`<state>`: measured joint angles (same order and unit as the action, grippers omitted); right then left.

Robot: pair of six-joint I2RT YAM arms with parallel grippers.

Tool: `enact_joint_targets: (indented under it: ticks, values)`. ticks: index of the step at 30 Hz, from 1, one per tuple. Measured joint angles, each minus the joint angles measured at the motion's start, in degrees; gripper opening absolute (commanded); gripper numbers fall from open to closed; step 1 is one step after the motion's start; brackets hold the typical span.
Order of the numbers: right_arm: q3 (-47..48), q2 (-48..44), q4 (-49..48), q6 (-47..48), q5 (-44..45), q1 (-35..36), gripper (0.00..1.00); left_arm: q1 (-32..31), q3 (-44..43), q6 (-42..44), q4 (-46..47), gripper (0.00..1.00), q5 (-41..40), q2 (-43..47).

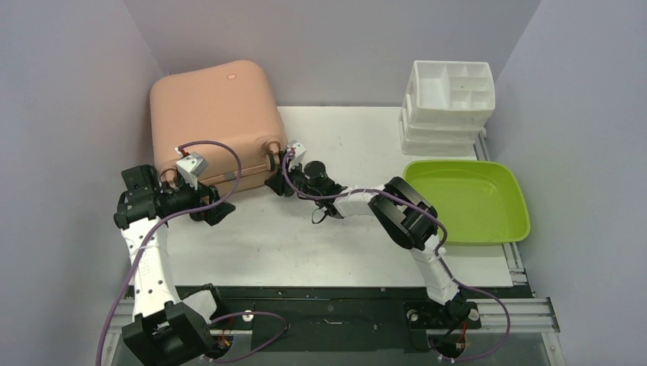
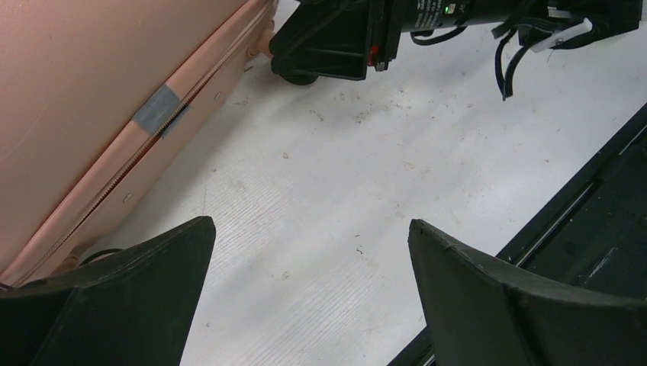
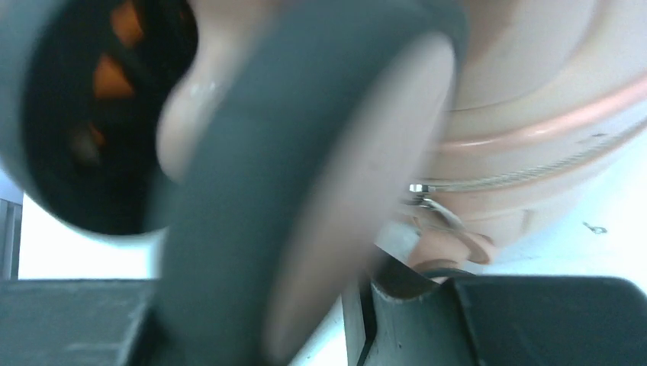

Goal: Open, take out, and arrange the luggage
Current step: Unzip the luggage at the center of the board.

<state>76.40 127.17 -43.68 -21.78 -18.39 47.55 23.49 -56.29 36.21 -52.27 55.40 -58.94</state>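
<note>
1. Left gripper (image 2: 310, 223) spread wide, holding nothing, beside the suitcase's near-left corner.
2. Salmon-pink suitcase (image 1: 214, 114) zipped shut, flat, far left.
3. Right gripper (image 1: 276, 184) at near-right caster wheel (image 3: 305, 191); wheel blocks the view, grip unclear.
4. Far right: stacked white organizers (image 1: 450, 95), lime-green tray (image 1: 526, 215) just nearer.

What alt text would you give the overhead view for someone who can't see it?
A closed pink suitcase lies at the back left of a white table; a robot's open left gripper and its right gripper reach its near edge. A green tray and stacked organizers sit at the right.
</note>
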Motion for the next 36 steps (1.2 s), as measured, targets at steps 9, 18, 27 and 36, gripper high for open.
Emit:
enact_joint_targets:
  ticks: [9,18,27,36]
  values:
    - [-3.26,-2.47,0.87,-6.08,-1.49,-5.55,0.30,0.00,-1.62,0.00,-1.31,0.96,0.02,0.48]
    - [-4.68,-3.50,2.14,-8.07,-8.83,-10.67,0.33,0.00,-2.64,0.22,-2.10,0.96,0.11,0.55]
    - [-12.17,-9.35,5.27,-8.94,-14.40,-12.28,0.42,0.00,-0.50,-3.34,2.89,0.96,-1.75,3.37]
    - [-12.74,-9.73,0.02,-5.75,-11.47,-15.34,0.45,0.00,-0.09,-5.84,6.25,0.96,-2.64,5.01]
